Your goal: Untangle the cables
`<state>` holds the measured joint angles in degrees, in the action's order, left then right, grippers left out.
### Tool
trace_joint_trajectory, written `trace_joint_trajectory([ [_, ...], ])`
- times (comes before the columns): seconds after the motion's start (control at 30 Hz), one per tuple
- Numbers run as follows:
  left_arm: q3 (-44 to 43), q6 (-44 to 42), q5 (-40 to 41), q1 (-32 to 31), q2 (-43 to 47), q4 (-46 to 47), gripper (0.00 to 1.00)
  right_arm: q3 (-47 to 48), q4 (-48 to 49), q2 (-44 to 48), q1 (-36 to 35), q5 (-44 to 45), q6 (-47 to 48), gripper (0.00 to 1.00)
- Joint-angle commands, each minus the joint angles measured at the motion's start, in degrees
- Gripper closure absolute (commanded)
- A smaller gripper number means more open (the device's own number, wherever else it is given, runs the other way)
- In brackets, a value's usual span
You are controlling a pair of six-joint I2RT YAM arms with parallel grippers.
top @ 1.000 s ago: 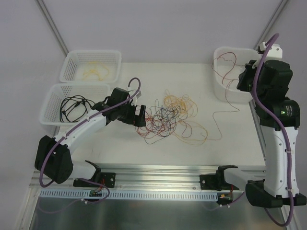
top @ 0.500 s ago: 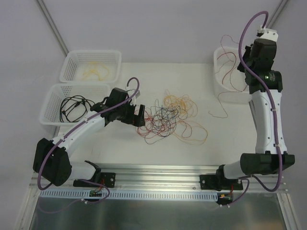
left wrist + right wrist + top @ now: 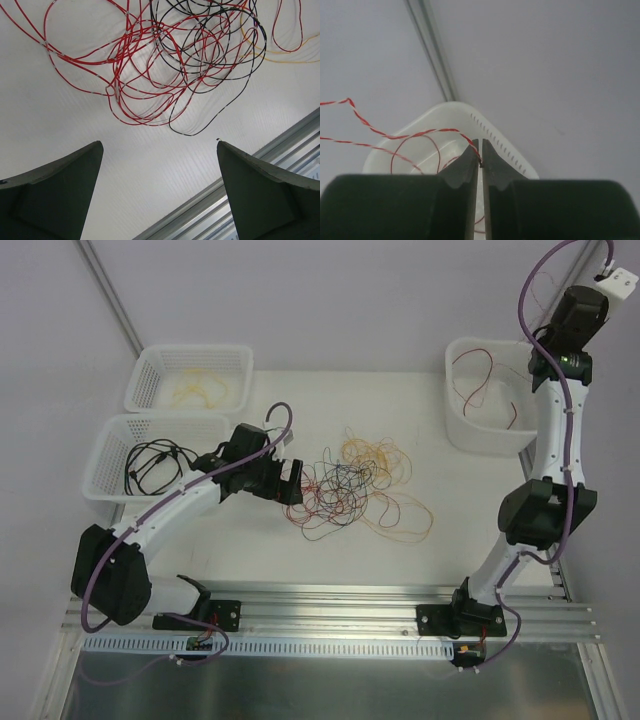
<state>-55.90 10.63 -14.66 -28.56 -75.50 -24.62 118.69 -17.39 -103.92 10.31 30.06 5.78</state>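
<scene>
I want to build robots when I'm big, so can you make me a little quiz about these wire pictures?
1. True or false: the left gripper is open, with nothing between its fingers.
2. Pick one: which wire runs to the tips of the right gripper? A yellow, B red, C black.
3. Fill in: the far left basket holds ___ wires.

Key
1. True.
2. B, the red wire.
3. Yellow wires.
</scene>
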Motion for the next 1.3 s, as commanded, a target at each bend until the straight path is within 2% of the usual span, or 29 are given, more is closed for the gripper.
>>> trace_joint_trajectory([
  [0.0, 0.0, -1.32, -1.86, -0.62, -1.31, 0.72, 0.01, 5.23, 10.08, -4.87, 1.21, 3.51, 3.0, 0.9],
  [0.03, 0.0, -1.32, -2.22, -0.54, -1.57, 0.72, 0.01, 5.49, 11.31, -6.02, 1.3, 3.77, 3.88, 0.87],
  [0.23, -0.26, -0.7, -4.33, -0.62, -3.16, 0.72, 0.01, 3.3, 19.73, -14.45, 1.38, 7.02, 10.21, 0.87],
  [0.43, -0.35, -0.79, -5.29, -0.62, -4.3, 0.72, 0.01, 4.88, 15.91, -21.05, 2.09, 2.48, 10.22, 0.86],
  [0.53, -0.53, -0.7, -5.73, -0.62, -4.39, 0.72, 0.01, 3.39, 13.08, -22.12, 2.17, -0.43, 8.64, 0.73],
  [0.63, -0.44, -0.61, -5.65, -0.62, -4.13, 0.72, 0.01, 0.23, 12.9, -19.67, 2.17, -1.93, 6.62, 0.56],
  [0.7, -0.35, -0.53, -5.74, -0.54, -3.69, 0.72, 0.01, -2.06, 12.82, -16.33, 2.09, -3.69, 5.74, 0.49],
  [0.8, -0.35, -0.26, -5.91, -0.54, -2.72, 0.63, 0.01, -2.07, 10.19, -11.51, 1.56, -8.43, 3.45, 0.37],
  [0.9, -0.35, -0.09, -5.82, -0.54, -1.49, 0.72, 0.01, -1.1, 4.66, -7.63, 0.08, -15.28, 0.99, 0.27],
  [0.93, -0.35, 0.0, -5.74, -0.54, -1.14, 0.72, 0.01, -1.1, 1.25, -4.92, -0.37, -19.3, 0.38, 0.21],
  [1.0, -0.26, 0.09, -5.39, -0.62, -0.17, 0.72, 0.01, -4.23, -1.85, -2.0, -2.12, -23.89, -3.13, 0.16],
  [1.07, -0.18, 0.35, -4.86, -0.54, 0.62, 0.63, 0.01, -8.63, -2.65, 3.27, -3.53, -32.14, -5.59, 0.14],
  [1.13, 0.0, 0.61, -4.42, -0.62, 0.88, 0.8, 0.01, -16.1, -3.0, 8.09, -6.52, -37.33, -9.02, 0.13],
  [1.27, 0.18, 1.4, -3.19, -0.62, 1.5, 0.8, 0.01, -25.43, -7.3, 13.46, -13.28, -39.73, -10.53, 0.12],
])
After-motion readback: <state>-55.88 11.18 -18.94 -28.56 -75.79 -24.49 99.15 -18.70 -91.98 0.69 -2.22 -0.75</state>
